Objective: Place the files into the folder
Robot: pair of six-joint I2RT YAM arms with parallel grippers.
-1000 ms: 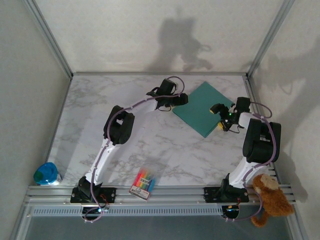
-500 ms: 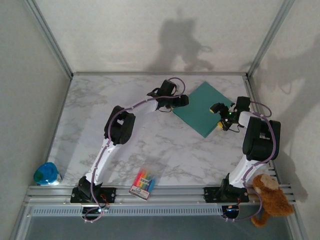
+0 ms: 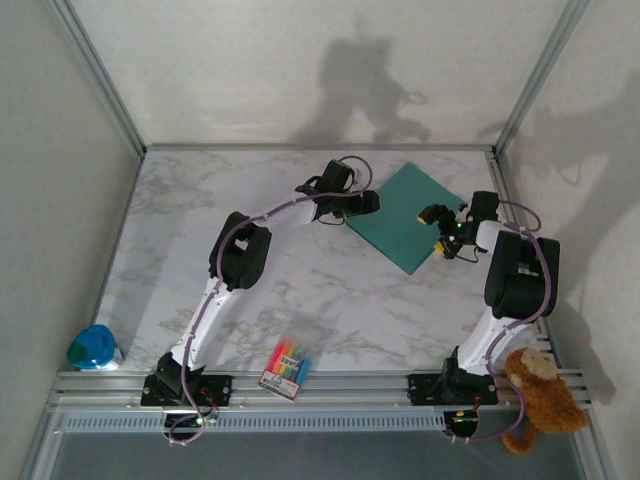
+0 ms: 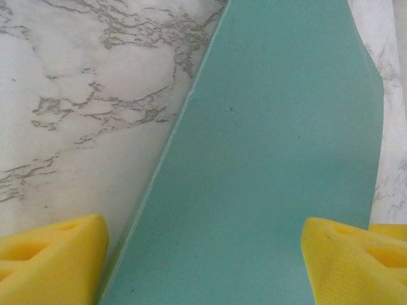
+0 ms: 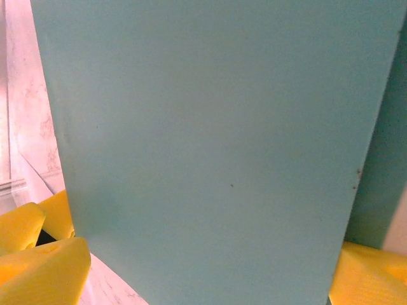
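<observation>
The teal-green folder (image 3: 405, 215) lies closed and flat on the marble table at the back right. My left gripper (image 3: 358, 207) sits at its left corner, open. In the left wrist view, its yellow fingers (image 4: 51, 257) stand wide apart over the folder (image 4: 273, 159), one beyond the left edge over marble. My right gripper (image 3: 438, 232) is at the folder's right edge, also open. The right wrist view has the folder's cover (image 5: 210, 146) spanning the gap between its yellow pads (image 5: 44, 270). The files are hidden.
A packet of coloured pens (image 3: 287, 365) lies near the front edge between the arm bases. A blue-lidded container (image 3: 92, 348) stands at the front left. A brown teddy bear (image 3: 540, 395) sits by the right base. Walls and metal posts close in the table.
My right arm has barely moved at the folder's right edge. The left gripper has barely moved. The folder lies where it was.
</observation>
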